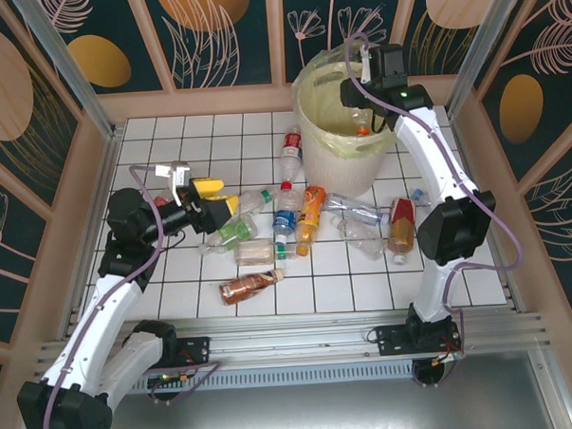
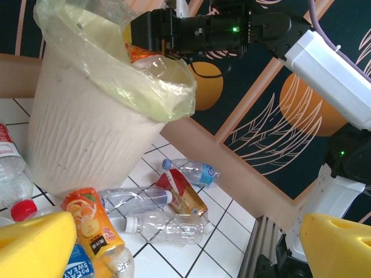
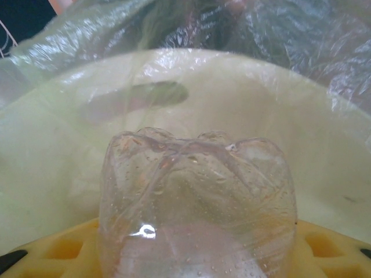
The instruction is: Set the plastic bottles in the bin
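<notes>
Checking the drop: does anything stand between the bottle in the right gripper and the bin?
Nothing visible does. The right gripper holds the bottle over the bin's open mouth; beyond the bottle's base lie the clear liner and the bin's inner wall.

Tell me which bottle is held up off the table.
The clear bottle gripped in the right claw, hanging over the bin's mouth. Most of the rest lie on the tiled table.

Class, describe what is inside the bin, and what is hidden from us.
A clear bottle, gripped by the right claw, hangs at the bin mouth. Something orange shows inside the bin too; most of the bin's floor is hidden.
</notes>
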Controlling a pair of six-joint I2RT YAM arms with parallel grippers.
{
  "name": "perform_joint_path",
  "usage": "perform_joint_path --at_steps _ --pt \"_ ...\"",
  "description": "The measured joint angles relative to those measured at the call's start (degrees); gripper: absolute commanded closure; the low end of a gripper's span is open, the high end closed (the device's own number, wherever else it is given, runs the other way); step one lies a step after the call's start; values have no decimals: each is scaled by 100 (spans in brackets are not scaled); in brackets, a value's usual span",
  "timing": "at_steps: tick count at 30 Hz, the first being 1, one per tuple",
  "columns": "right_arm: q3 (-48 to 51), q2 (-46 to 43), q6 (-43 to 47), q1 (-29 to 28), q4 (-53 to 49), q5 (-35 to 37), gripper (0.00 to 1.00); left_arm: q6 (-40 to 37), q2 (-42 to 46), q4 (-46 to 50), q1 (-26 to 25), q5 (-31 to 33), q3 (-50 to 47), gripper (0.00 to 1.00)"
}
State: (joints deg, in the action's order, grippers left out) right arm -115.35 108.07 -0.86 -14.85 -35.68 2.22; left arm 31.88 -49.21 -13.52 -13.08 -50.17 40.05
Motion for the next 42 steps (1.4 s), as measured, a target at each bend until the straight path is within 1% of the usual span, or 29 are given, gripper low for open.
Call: perform_joint_path --at_steps 10,12,16,29,32,39,42 --pt "20 472 -107 63 -358 -278 40 79 -170 0 -87 -39 0 1" --pt "81 522 -118 63 -424 -321 38 79 -186 0 -87 -37 0 1" --pt "94 557 -122 63 -518 -369 37 79 -238 7 -120 -37 0 1" --pt "85 560 -160 63 -535 -428 25 72 -245 9 -151 -37 0 1" --pt "72 560 -162 63 -540 -492 20 72 -245 15 -151 -35 0 1" --pt "-109 560 -214 61 -520 -527 20 70 -245 35 -151 -28 0 1" --pt "-116 509 -251 61 -358 -472 19 48 -227 55 -151 22 0 1"
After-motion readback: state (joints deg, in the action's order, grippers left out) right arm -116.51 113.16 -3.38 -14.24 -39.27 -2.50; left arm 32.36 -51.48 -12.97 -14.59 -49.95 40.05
